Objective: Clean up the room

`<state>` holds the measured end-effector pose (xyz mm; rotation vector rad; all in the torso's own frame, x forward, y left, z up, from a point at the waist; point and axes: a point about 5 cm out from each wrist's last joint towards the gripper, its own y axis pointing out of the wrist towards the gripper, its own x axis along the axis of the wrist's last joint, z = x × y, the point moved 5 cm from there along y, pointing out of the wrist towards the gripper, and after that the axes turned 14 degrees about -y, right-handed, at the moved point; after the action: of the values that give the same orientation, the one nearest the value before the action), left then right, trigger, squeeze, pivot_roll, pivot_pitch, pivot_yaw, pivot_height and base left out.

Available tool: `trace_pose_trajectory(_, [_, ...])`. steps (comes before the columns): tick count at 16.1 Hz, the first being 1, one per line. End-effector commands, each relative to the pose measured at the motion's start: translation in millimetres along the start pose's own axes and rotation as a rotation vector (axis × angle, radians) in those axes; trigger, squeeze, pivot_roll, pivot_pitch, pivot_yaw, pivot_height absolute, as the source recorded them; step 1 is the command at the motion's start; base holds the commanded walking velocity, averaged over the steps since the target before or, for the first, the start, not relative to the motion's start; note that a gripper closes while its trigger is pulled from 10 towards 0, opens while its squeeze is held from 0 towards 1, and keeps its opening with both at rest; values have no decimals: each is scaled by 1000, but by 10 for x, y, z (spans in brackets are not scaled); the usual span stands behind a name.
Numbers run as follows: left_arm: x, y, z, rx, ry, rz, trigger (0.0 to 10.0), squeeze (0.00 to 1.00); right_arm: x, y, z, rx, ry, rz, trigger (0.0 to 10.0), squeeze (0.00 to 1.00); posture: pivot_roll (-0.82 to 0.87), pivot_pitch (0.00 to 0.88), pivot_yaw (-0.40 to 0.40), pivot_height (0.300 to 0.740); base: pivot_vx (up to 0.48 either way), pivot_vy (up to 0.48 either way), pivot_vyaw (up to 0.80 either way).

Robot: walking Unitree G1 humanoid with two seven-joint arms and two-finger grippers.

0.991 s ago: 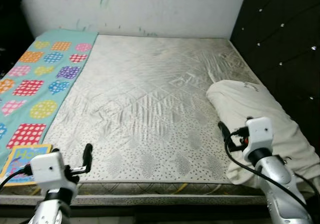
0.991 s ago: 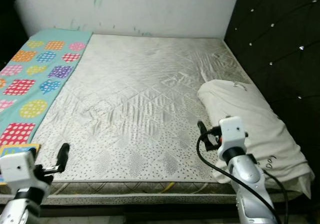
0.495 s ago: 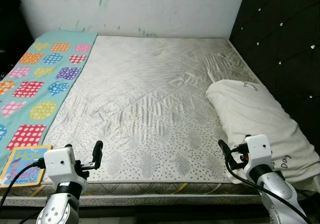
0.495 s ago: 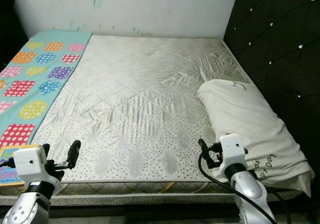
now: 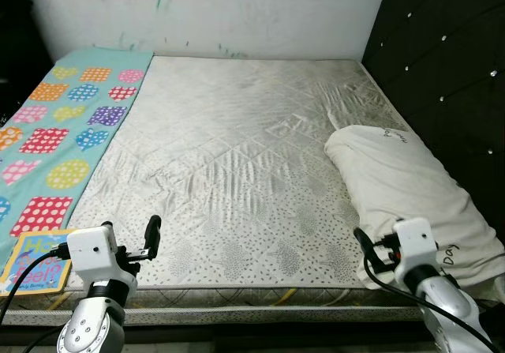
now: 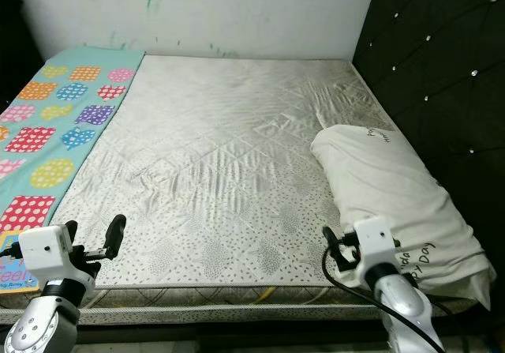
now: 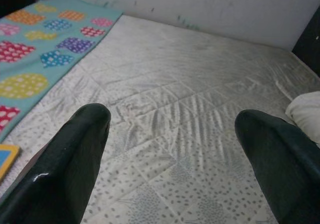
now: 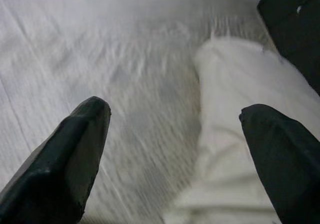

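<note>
A bare quilted mattress (image 5: 237,171) fills the bed, its near edge just ahead of both arms. A white pillow (image 5: 402,187) lies along the mattress's right side, close against the dark studded headboard (image 5: 450,69). On the left lies a teal blanket (image 5: 55,140) with bright dotted patches, and a book (image 5: 35,254) rests on its near end. A white wall (image 5: 213,9) with faint paint marks stands behind the bed.

The left pincer (image 7: 172,134) hangs over the near left edge of the mattress, just beside the book, its fingers wide apart and holding nothing. The right pincer (image 8: 175,129) hovers at the near end of the pillow, fingers also spread wide and empty; the wrist view there is blurred.
</note>
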<state>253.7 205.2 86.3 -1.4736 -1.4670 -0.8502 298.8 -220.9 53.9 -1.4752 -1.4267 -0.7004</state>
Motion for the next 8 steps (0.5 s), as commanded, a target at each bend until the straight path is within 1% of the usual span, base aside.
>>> trace_pose_trajectory(1, [152,35,-36,-16,-1,-36,10000,0,355,81,17,-10,21,-100,10000,0,-77,0,-36,740,0,0,0])
trace_pose_trajectory(2, [213,57,-69,-28,4,-53,10000,0,485,104,42,-16,37,-135,10000,0,-76,0,-34,740,0,0,0])
trace_pose_trajectory(4, [413,132,-205,-68,11,-112,10000,0,785,153,81,-24,62,-209,10000,0,-76,0,-40,740,0,0,0])
trace_pose_trajectory(5, [534,178,-248,-76,7,-148,10000,0,983,172,117,-23,61,-259,10000,0,-75,0,-42,740,0,0,0])
trace_pose_trajectory(6, [615,201,-303,-93,8,-172,10000,0,1066,192,133,-26,68,-279,10000,0,-78,0,-38,740,0,0,0])
trace_pose_trajectory(8, [683,210,-404,-120,-11,-188,10000,0,1076,243,133,-34,70,-274,10000,0,-73,0,-43,740,0,0,0])
